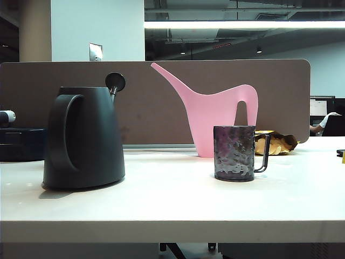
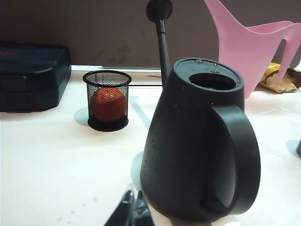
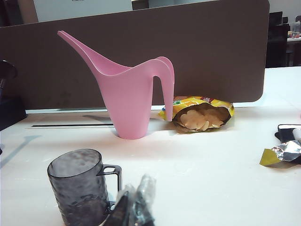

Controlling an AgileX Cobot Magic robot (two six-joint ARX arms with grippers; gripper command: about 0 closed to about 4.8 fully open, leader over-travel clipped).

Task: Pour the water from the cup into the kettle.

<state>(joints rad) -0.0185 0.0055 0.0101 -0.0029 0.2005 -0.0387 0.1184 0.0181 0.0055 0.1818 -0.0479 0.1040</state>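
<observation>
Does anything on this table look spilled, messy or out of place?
Yes. An opened chip bag lies on its side behind the cup, beside the pink watering can, and a torn foil wrapper lies farther along. The kettle and cup stand upright.

White surface [image 1: 161, 208] noted. Set directly on it: kettle [image 1: 83, 137], cup [image 1: 235, 153], pink watering can [image 1: 215, 116], crisp packet [image 3: 202, 114], mesh pot [image 2: 107, 100], dark case [image 2: 33, 77].
</observation>
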